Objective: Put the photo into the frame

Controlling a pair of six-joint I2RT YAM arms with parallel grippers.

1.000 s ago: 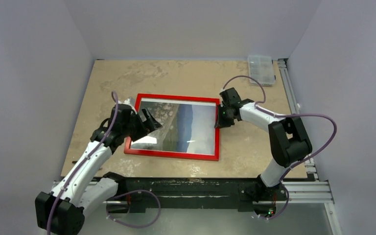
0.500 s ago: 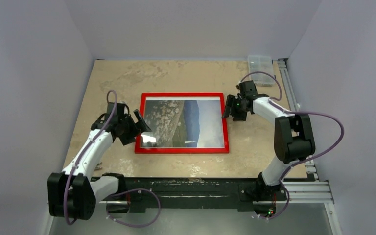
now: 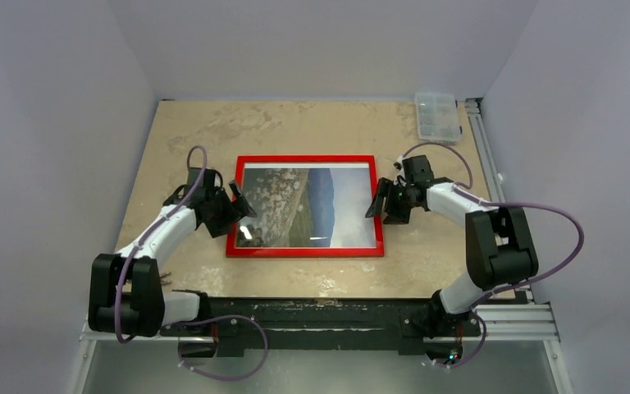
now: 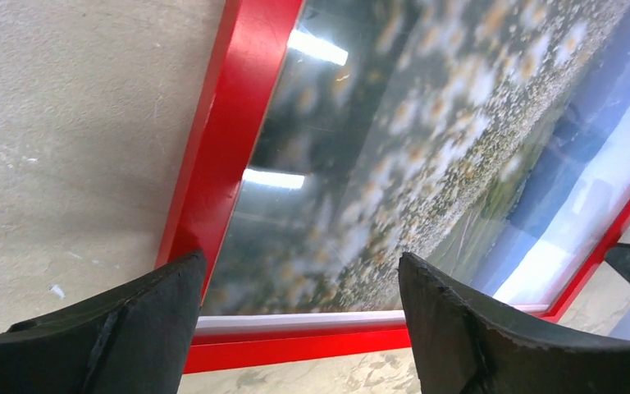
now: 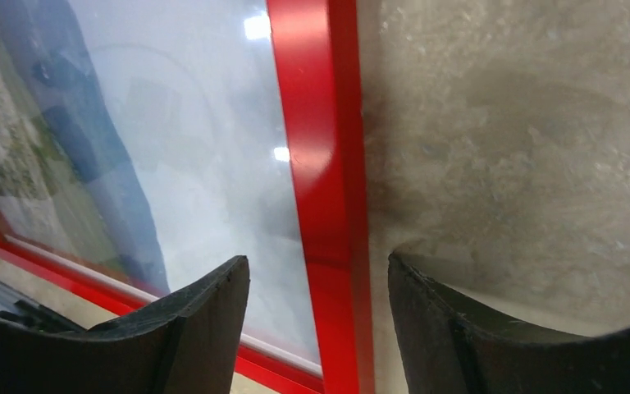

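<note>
1. A thin red rectangular picture frame [image 3: 304, 251] lay flat mid-picture on the mottled beige tabletop [image 3: 295, 131], with the landscape paper photo [image 3: 303, 205] inside.
2. The left gripper [image 3: 240, 205] gaped wide over its lower-left corner.
3. The right gripper [image 3: 377, 205], fingers apart and empty, sat over its right edge, with bare tabletop beyond.

A robotics lab test cell is shown. A beige table [image 3: 312, 123] is enclosed by plain grey walls [image 3: 49, 123], and metal rails [image 3: 484, 139] are fitted along its edges.
</note>
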